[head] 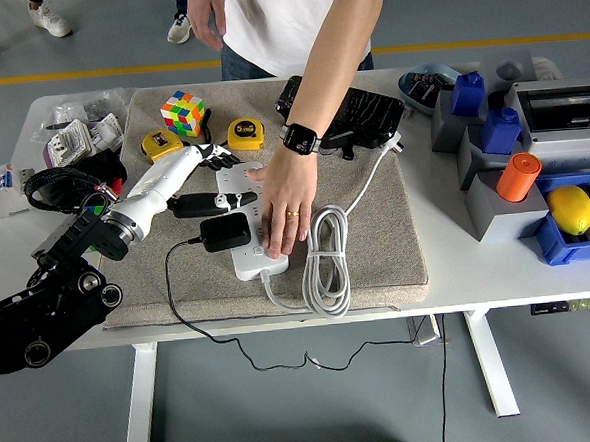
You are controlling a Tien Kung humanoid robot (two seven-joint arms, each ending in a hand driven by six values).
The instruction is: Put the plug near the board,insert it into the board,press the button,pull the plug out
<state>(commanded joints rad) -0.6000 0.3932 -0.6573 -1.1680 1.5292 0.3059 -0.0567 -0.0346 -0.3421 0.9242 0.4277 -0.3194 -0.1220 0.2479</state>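
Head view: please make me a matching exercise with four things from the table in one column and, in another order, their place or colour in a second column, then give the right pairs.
Things:
1. black plug
2. orange cylinder
3. Rubik's cube
4. person's hand

Places or colours:
A. on the grey block at the right side of the table
B. pressing down on the white power strip
C. sitting on the near part of the power strip, its thin cable trailing left
D. many-coloured, at the far left of the grey mat

Pairs: 1-C, 2-A, 3-D, 4-B
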